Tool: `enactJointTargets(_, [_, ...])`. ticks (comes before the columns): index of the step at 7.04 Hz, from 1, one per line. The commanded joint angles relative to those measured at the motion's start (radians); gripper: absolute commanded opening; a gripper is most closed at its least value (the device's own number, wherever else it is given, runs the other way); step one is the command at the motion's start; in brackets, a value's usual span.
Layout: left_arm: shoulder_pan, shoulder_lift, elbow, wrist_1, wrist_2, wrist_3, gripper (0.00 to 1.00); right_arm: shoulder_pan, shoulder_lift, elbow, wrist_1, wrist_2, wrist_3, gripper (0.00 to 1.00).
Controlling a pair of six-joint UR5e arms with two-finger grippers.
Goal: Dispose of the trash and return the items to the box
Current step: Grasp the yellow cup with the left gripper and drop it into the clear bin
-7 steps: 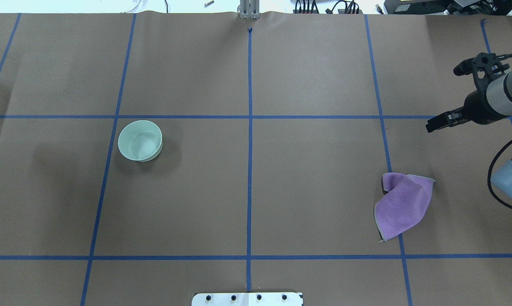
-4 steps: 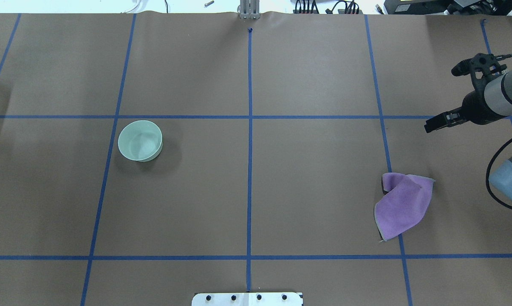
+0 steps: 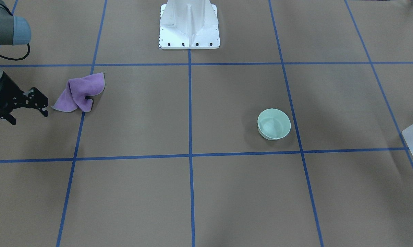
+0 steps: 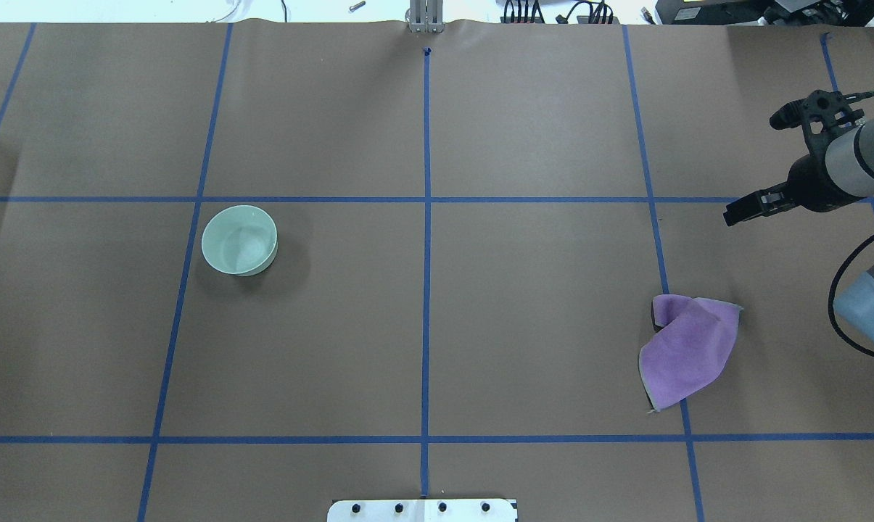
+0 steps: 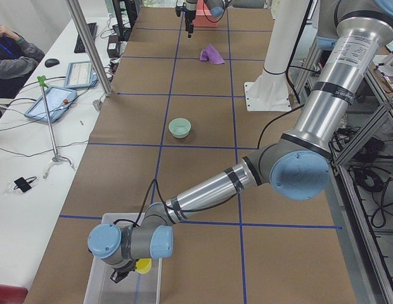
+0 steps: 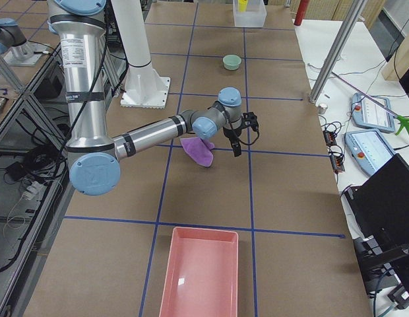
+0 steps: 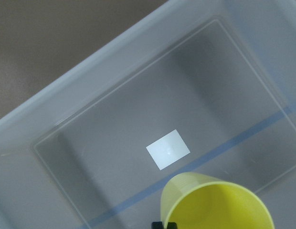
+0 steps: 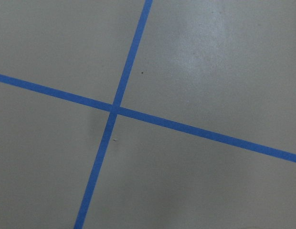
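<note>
Exterior left view: the brown papered surface runs away from the camera. At its near end stands the box, a big translucent tub with rounded corners. The left tool hangs inside its opening. The left wrist view looks down at the bare floor of the tub, with a cup tilted close under the lens. A dark fingertip shows at the cup's rim, so the left tool seems closed on the cup there, though little of the tool is visible.

At the far end, a purple cloth lies crumpled on the surface. The right tool hovers near it, spread wide and holding nothing. A pink tray sits beyond that end. The pale green bowl stands upright, well apart from both tools.

The cup looks to be above the floor of the tub and tilted. If it is let go from there, it could bounce, roll against a wall or land on its side. The rim pinch is thin and may slip if the arm jerks. The cloth is limp, so a pinch on one fold could drag it or drop it short of its place.
</note>
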Motion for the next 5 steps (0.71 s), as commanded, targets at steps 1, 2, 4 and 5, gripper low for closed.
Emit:
enactJointTargets(1, [0.001,-0.008,0.054,-0.035,0.070,-0.007,0.00,0.000,0.001,0.000,-0.001,0.000,0.000,1.00])
enactJointTargets(2, [0.002,-0.008,0.057,-0.034,0.075,-0.010,0.00,0.000,0.001,0.000,-0.001,0.000,0.000,1.00])
enactJointTargets(4, [0.002,-0.009,0.071,-0.059,0.075,-0.070,0.44,0.000,0.004,0.000,-0.001,0.000,0.000,1.00])
enactJointTargets(5, [0.013,-0.008,0.083,-0.108,0.081,-0.072,0.73,-0.002,0.007,0.000,-0.001,-0.006,0.000,1.00])
